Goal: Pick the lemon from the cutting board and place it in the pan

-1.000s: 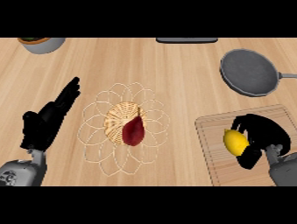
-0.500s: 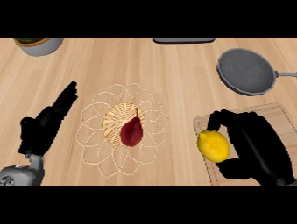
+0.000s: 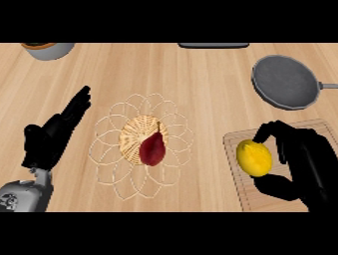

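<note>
Only a thin strip of bare worktop point(image 3: 193, 74) between the cutting board point(image 3: 239, 174) at the lower right and the pan point(image 3: 285, 88) up near the right edge. Right hand point(image 3: 307, 167) is curled round the lemon point(image 3: 254, 157), over the board's left part. Left hand point(image 3: 54, 134) rests with fingers straight, far left.

Yellow lemon point(image 3: 254, 157), pale wood cutting board point(image 3: 238, 172), dark grey pan point(image 3: 285, 88), black hands, light woodgrain bench point(image 3: 164, 74), cream wire trivet point(image 3: 105, 149) holding something dark red point(image 3: 153, 148).
</note>
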You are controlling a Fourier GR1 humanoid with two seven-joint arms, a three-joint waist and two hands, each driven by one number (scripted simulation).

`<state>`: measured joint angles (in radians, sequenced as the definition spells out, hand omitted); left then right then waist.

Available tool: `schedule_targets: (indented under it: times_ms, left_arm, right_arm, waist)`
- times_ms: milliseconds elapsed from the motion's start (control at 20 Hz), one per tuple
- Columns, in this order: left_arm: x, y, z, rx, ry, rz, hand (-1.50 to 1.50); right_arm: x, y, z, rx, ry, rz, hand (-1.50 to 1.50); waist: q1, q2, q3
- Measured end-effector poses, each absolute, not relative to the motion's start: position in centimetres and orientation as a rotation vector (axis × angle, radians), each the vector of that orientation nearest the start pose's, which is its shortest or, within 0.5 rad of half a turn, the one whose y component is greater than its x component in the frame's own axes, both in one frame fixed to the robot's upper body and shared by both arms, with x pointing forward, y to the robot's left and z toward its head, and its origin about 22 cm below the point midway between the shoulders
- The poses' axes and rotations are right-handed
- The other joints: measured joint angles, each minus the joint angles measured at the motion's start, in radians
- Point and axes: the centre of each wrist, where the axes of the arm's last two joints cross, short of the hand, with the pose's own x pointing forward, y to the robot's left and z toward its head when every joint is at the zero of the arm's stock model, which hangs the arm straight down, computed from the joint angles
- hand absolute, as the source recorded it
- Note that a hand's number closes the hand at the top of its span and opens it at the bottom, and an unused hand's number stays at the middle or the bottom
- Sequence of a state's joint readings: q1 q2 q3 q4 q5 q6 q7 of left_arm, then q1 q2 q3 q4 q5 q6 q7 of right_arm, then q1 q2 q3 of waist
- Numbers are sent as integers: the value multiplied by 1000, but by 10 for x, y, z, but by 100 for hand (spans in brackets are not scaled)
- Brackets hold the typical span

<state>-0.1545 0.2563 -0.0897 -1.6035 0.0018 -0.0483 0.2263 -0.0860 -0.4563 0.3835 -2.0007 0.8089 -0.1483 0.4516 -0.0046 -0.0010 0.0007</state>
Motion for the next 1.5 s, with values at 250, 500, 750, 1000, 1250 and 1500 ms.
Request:
schedule_targets:
  times_ms: [250, 500, 750, 1000, 1250, 1500]
  left_arm:
    - [272, 248, 48, 89, -1501, -348, 0]
    - [277, 248, 56, 87, -1503, -352, 0]
    - [276, 242, 55, 85, -1505, -355, 0]
    - [282, 240, 52, 82, -1502, -358, 0]
    - [282, 245, 51, 70, -1508, -369, 0]
    - [286, 242, 56, 61, -1519, -381, 0]
  right_arm:
    - [250, -235, 95, -900, -1689, 679, 150]
    - [293, -261, 81, -948, -1688, 657, 150]
    - [330, -293, 63, -1034, -1676, 625, 150]
    - [365, -320, 46, -1078, -1667, 600, 150]
    - [385, -346, 37, -1094, -1661, 587, 150]
    - [396, -363, 39, -1108, -1661, 575, 150]
  waist:
    - [8, 3, 0]
    - [13, 4, 0]
    - [18, 5, 0]
    - [28, 9, 1]
    - [36, 12, 1]
    - [49, 18, 2]
